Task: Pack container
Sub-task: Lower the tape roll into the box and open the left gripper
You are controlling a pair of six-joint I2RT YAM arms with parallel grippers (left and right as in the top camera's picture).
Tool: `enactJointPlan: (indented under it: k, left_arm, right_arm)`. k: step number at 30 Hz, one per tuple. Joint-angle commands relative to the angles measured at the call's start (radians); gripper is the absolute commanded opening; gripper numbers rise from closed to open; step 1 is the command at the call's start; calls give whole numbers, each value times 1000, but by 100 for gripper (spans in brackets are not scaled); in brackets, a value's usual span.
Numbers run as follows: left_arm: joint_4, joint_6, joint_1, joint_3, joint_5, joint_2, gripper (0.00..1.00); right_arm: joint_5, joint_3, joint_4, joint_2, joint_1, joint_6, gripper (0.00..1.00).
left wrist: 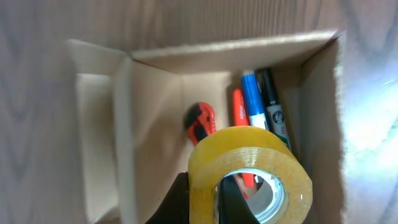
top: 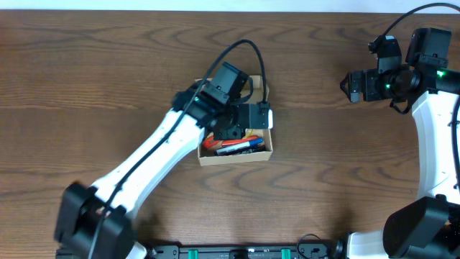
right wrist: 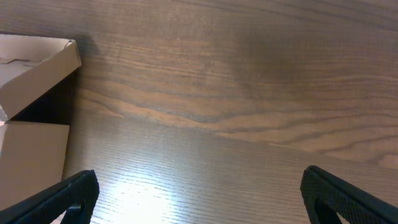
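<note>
Clenched on the wall of a yellow tape roll (left wrist: 249, 155), the jaws of the left gripper (left wrist: 204, 200) are seen above the container (left wrist: 236, 46), which is set open near the middle of the table (top: 345, 180) with its flap folded back. A red utility knife (left wrist: 200, 121) and three markers (left wrist: 252, 102) are already laid inside. The right gripper (right wrist: 199, 186) is held spread wide and empty over bare wood, well apart to the right. The tape roll is judged best lowered onto the free floor beside the utility knife, held level and clear of the cardboard walls. It should be released only once rested on the bottom, so that nothing is tipped or crushed.
</note>
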Motion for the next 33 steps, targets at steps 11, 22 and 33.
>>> enactJointPlan:
  k: [11,22,33]
  left_arm:
    - [-24,-44,33,9,-21,212,9]
    - [-33,-111,34,19,-35,214,51]
    - [-170,-317,39,285,-238,85,70]
  right_arm:
    - [3,8,-1,0,-7,17,99]
    - [3,8,-1,0,-7,17,99]
    - [-2,8,58,0,-6,82,99]
